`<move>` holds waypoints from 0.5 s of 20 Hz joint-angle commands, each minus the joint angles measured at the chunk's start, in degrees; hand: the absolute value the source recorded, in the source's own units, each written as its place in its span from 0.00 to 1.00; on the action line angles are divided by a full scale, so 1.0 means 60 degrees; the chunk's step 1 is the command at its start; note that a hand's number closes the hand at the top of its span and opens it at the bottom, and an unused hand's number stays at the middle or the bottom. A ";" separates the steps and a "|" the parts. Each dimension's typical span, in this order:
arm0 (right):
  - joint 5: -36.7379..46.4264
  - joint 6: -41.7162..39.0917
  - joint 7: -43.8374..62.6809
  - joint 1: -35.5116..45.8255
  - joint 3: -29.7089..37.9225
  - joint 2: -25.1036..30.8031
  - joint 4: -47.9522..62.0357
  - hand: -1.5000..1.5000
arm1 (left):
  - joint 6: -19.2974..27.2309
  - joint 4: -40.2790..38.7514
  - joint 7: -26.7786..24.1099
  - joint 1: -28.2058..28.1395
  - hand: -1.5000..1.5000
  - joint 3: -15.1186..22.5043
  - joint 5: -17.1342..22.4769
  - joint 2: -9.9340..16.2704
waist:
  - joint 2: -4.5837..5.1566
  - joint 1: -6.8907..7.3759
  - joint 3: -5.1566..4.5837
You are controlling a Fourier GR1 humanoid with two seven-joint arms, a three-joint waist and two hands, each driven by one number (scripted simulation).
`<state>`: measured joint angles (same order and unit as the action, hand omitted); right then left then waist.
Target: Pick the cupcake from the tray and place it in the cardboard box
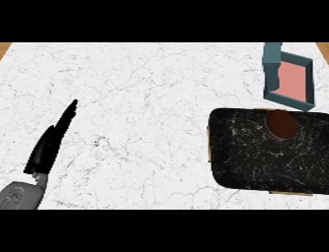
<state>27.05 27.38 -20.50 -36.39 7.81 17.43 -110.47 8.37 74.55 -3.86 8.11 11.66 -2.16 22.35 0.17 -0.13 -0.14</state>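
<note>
Head view, one moment. Count: one white marbled surface [146, 98], one dark tray [269, 162], one cupcake [282, 124], one box [291, 78], one hand in view. The tray, black with pale veining and rounded corners, lies near the surface's right edge, toward the near right corner. The cupcake, a dark reddish-brown oval seen from above, sits on the tray close to its far edge, roughly midway along that edge. The box shows teal walls and a pink inside; it stands just beyond the tray's far edge, near the surface's far right corner, apart from the cupcake. The left hand [51, 142] comes in from the lower left on a grey forearm, over the near left part of the surface; its fingers are straight and held together, pointing up toward the far edge. It holds nothing and is well apart from tray, cupcake and box. The right hand does not show.
</note>
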 commanded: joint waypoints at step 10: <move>0.2890 -0.2344 0.4695 0.2289 -0.0723 -0.0243 -0.0569 0.00 | -0.0413 -0.0695 -0.0414 0.0069 0.50 -0.0542 -0.0451 -0.0391 | -0.0017 0.0019 0.0017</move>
<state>41.30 17.93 1.48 -26.79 4.81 16.44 -113.10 6.54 74.00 -3.02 9.05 9.68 -4.05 20.88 0.07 0.04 -0.03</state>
